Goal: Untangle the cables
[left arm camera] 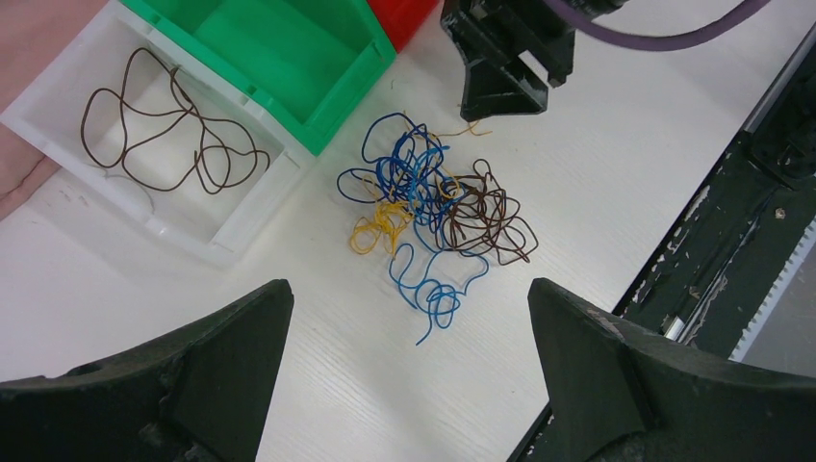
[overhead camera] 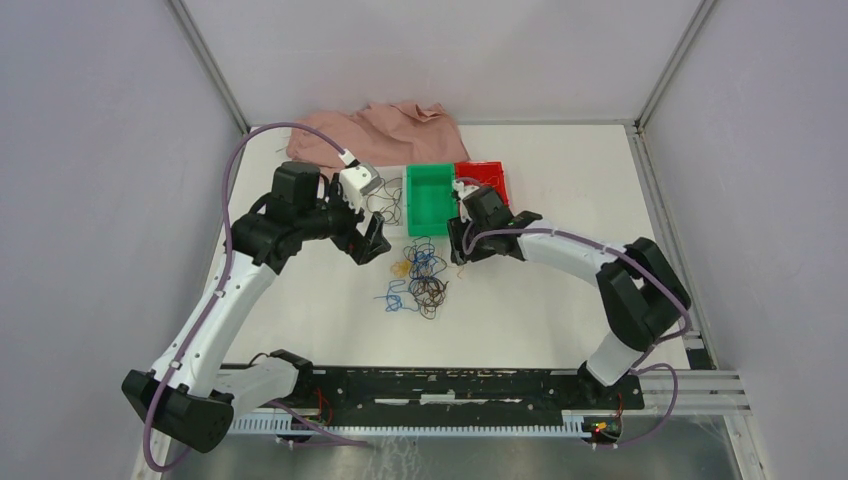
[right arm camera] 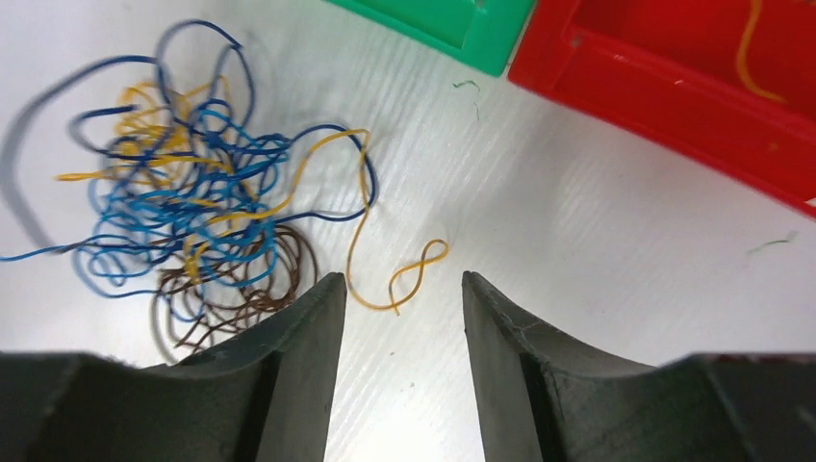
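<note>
Sorting is barely begun: one brown wire (left arm camera: 164, 135) lies in the white tray (left arm camera: 258, 214), one yellow wire (right arm camera: 751, 48) in the red bin (right arm camera: 654, 101). Most cables (left arm camera: 433, 207) sit knotted on the table (overhead camera: 560, 290) just before the green bin (left arm camera: 332, 111), blue, yellow and brown interlaced. Left gripper (left arm camera: 409, 294) hangs above them, fingers (left arm camera: 221, 356) spread wide, empty. Right gripper (right arm camera: 402, 284) has fingers partly apart, pinching nothing, a loose yellow end (right arm camera: 423, 258) at its tips. Pink cloth (overhead camera: 380, 125) lies behind the bins, no obstruction
</note>
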Motion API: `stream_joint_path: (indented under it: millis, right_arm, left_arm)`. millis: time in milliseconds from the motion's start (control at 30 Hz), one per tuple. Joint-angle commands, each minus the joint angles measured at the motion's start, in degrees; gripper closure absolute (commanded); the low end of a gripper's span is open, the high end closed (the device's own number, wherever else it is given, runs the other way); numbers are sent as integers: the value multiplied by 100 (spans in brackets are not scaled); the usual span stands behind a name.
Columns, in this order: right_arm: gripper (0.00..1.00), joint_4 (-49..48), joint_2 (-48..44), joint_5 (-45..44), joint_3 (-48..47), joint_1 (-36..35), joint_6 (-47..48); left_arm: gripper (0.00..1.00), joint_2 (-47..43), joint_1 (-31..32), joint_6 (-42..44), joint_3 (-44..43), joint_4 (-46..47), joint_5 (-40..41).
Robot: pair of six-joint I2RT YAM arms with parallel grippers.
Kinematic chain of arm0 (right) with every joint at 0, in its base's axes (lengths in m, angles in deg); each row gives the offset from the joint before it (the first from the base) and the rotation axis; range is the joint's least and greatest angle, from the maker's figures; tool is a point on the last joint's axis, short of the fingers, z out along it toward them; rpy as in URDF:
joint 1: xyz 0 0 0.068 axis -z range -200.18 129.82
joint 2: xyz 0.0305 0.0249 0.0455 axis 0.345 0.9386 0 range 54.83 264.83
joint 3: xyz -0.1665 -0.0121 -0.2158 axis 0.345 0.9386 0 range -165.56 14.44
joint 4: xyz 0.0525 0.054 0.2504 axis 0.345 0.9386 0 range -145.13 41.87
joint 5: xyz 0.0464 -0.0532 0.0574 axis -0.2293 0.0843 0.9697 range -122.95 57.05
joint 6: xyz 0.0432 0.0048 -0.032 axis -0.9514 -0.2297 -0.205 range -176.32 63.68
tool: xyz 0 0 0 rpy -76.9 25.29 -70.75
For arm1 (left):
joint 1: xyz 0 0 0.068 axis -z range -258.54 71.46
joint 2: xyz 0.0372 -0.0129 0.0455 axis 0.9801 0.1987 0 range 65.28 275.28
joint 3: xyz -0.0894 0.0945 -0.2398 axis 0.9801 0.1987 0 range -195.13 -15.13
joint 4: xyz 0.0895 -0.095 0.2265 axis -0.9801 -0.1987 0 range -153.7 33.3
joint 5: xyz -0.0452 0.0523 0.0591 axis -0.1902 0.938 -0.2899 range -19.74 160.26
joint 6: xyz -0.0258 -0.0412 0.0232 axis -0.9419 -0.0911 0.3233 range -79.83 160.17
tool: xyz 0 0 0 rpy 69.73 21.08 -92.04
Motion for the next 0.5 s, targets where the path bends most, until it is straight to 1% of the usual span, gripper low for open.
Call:
stream_joint_path:
  millis: [0, 100, 167, 233, 300, 467]
  right_arm:
    - [45, -206, -826, -22, 154, -22, 160]
    - [43, -528, -1007, 637, 362, -48, 837]
    - [43, -566, -968, 1145, 416, -65, 1375]
    - [42, -471, -876, 1321, 384, -154, 1960]
    - [42, -295, -720, 1094, 235, -231, 2405]
    - [43, 113, -250, 601, -279, -255, 2974]
  left_arm:
    - [1, -142, -34, 191, -155, 73, -156]
    - [1, -155, -29, 183, -175, 73, -146]
    - [1, -153, -30, 178, -185, 70, -139]
    - [1, -152, -31, 171, -206, 74, -150]
    - [1, -138, -30, 149, -242, 67, -150]
    - [1, -124, -34, 124, -326, 50, -158]
